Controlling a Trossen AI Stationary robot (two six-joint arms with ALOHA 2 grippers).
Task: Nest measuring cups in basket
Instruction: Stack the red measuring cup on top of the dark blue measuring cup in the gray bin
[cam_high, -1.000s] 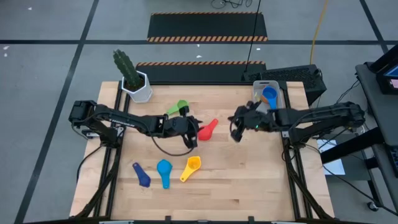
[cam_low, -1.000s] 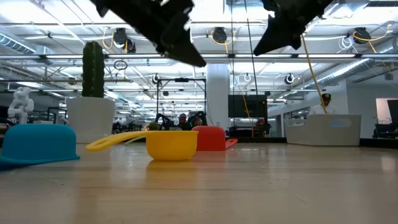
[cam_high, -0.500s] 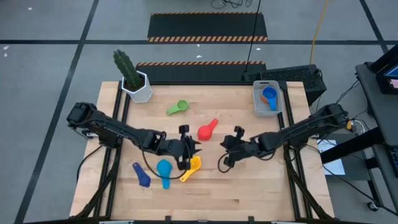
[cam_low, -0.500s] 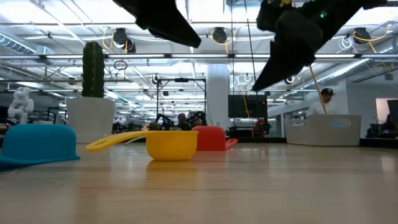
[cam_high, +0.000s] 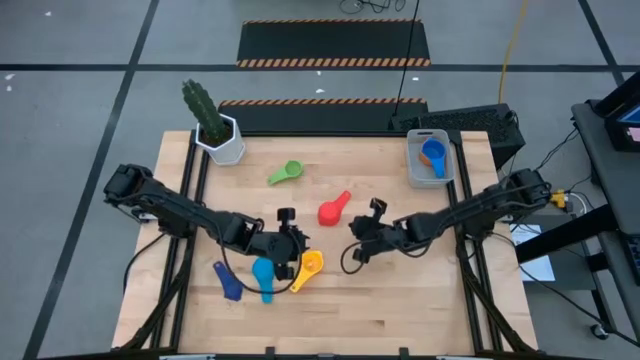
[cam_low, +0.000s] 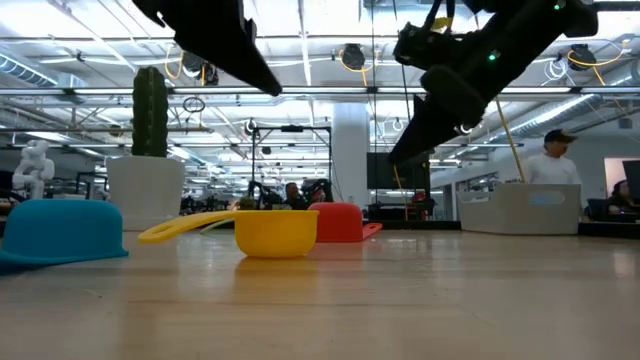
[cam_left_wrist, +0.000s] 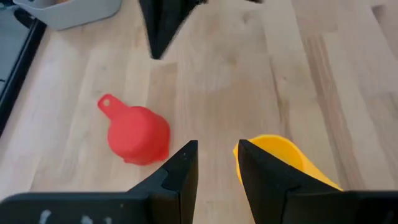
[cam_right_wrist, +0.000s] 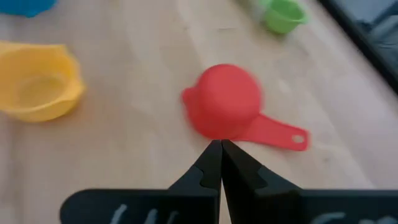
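Two dark arms hang low over the wooden worktop (cam_high: 400, 300). The left gripper (cam_high: 287, 240), jaws slightly spread and holding nothing, hovers just beside the yellow measuring cup (cam_high: 309, 267). The right gripper (cam_high: 358, 240), jaws pressed together, points at the upturned red measuring cup (cam_high: 330, 211). Light blue (cam_high: 264, 273) and dark blue (cam_high: 227, 281) cups lie near the front, a green one (cam_high: 287, 172) farther back. The grey basket (cam_high: 413, 165), at the far right corner, holds a blue cup (cam_high: 433, 154) with orange beneath.

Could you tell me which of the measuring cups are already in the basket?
The blue cup and the orange one beneath it: both lie inside the basket. The green, red, yellow, light blue and dark blue cups lie on the table.
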